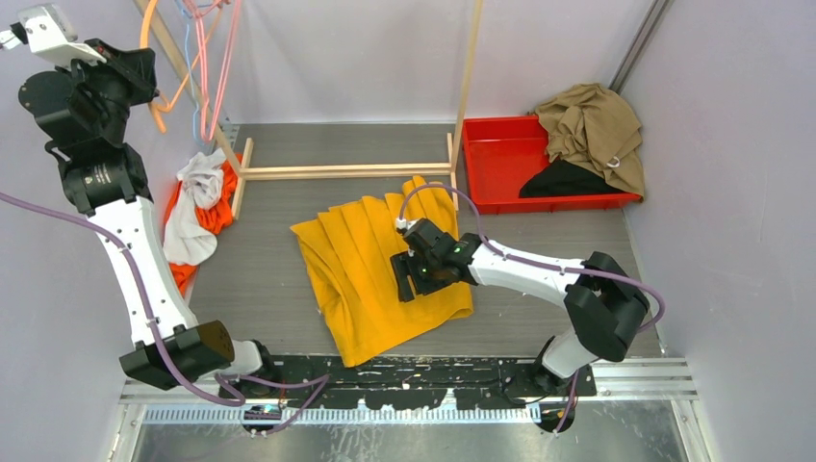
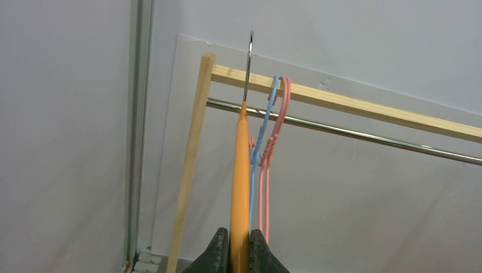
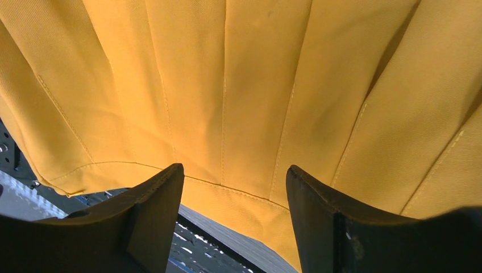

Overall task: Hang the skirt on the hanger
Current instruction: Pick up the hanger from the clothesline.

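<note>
Over skirt (image 1: pixel 354 262), right gripper (image 3: pixel 234 190) agape; left gripper (image 2: pixel 239 250) high around hanger (image 2: pixel 240 182)

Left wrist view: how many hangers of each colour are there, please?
orange hanger: 1
blue hanger: 1
pink hanger: 2
Total: 4

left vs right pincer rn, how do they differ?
Left pincer is shut on the orange hanger; right pincer is open, gripping nothing. Left pincer is high up by the rack's rail; right pincer is low over the yellow skirt. Both are black and two-fingered.
</note>
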